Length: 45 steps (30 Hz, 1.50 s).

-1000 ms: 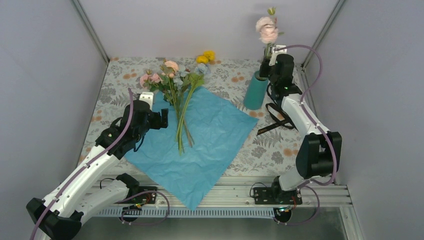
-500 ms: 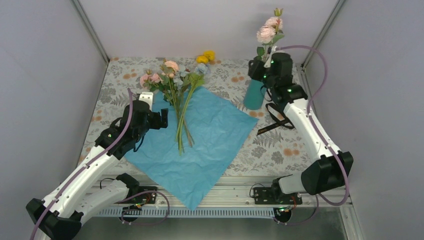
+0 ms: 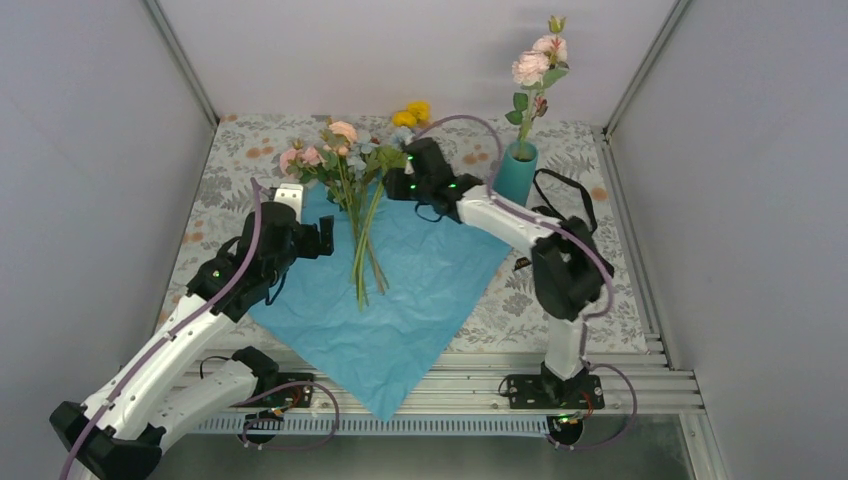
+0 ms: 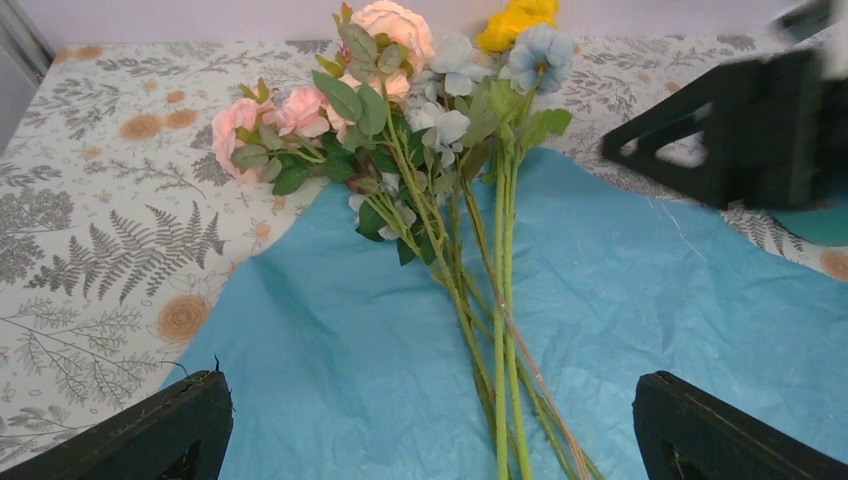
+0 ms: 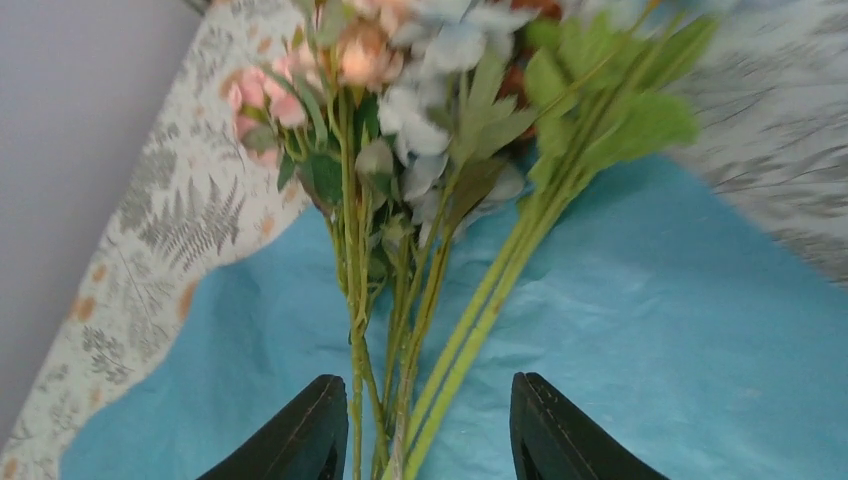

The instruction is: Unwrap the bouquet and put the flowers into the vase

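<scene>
The blue paper [image 3: 420,285] lies spread flat on the tablecloth, with the flowers [image 3: 358,200] lying loose on it, heads toward the back. A pink-rose stem [image 3: 533,70] stands in the teal vase [image 3: 517,175] at the back right. My right gripper [image 3: 393,187] hovers by the flower heads, partly open, its jaws [image 5: 425,440] either side of the green stems [image 5: 470,330] and closing. At the paper's left edge my left gripper [image 3: 328,238] is wide open and holds nothing; in its own view [image 4: 430,440] the stems [image 4: 505,380] run between its fingers.
Yellow blooms [image 3: 412,111] lie at the back of the bunch. A black strap [image 3: 563,190] loops on the cloth right of the vase. Grey walls close in the patterned tablecloth [image 3: 230,190] on three sides. The right gripper's black body [image 4: 760,140] shows in the left wrist view.
My right arm let go of the pink-rose stem, now standing in the vase, and swung left to the flowers on the paper. The left arm stayed still.
</scene>
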Each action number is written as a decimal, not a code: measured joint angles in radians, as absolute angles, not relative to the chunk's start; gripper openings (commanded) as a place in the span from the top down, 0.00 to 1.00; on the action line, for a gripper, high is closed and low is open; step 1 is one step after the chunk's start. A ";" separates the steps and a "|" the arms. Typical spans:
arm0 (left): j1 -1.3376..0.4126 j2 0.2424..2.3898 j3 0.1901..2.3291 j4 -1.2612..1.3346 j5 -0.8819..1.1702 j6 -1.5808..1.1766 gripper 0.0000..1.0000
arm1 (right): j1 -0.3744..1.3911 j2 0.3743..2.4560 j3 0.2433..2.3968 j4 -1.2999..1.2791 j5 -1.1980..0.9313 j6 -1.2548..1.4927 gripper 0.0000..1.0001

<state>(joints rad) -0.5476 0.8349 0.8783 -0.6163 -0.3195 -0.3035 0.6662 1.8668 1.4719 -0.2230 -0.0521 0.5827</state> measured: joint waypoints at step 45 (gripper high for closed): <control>-0.547 0.825 0.878 -0.619 -0.350 -0.308 0.00 | 0.747 1.944 1.560 -0.354 0.037 0.505 0.96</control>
<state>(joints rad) -0.5472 0.8249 0.8780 -0.6193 -0.3504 -0.3084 0.7471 1.9442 1.5600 -0.3538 0.0368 0.5049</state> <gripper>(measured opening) 0.998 0.040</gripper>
